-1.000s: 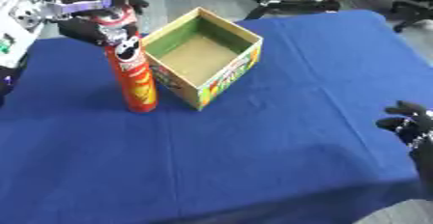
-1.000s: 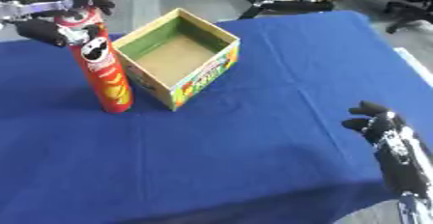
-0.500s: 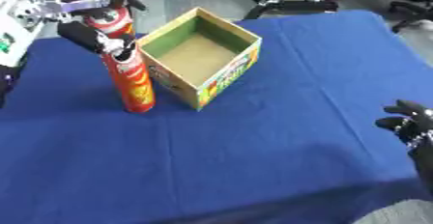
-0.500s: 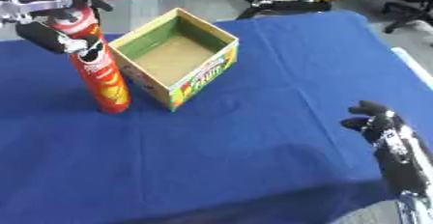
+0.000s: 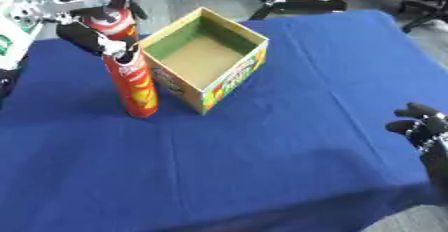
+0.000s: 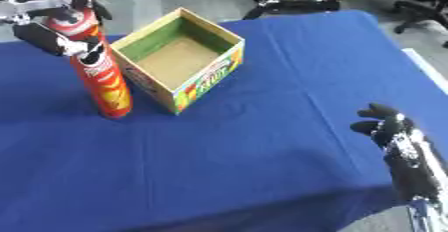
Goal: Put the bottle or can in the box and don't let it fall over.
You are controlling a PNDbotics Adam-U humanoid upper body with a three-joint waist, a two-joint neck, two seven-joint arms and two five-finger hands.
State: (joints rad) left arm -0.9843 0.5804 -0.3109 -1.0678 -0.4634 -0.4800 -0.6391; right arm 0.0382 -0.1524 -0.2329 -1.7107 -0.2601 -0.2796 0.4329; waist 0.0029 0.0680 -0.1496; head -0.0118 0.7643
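The tall red cylindrical snack can [image 5: 129, 71] stands on the blue cloth-covered table [image 5: 289, 126], leaning a little, its base on the cloth just left of the box and its top caught in the left hand's fingers. By size, the table comes first: it spreads under everything, from below the left hand's fingers across to the right hand's fingers at the near right edge. The open-topped square cardboard box [image 5: 203, 58], with a green inner wall, a brown floor and printed outer sides, sits to the right of the left hand's fingers, just beside the can; whether the two touch cannot be told. The left hand [image 5: 87, 23], black with silver parts, reaches in from the upper left, its fingers and thumb curled round the can's upper end. The right hand [image 6: 385, 126] shows low on the right, well apart from the box, fingers bent and holding nothing.
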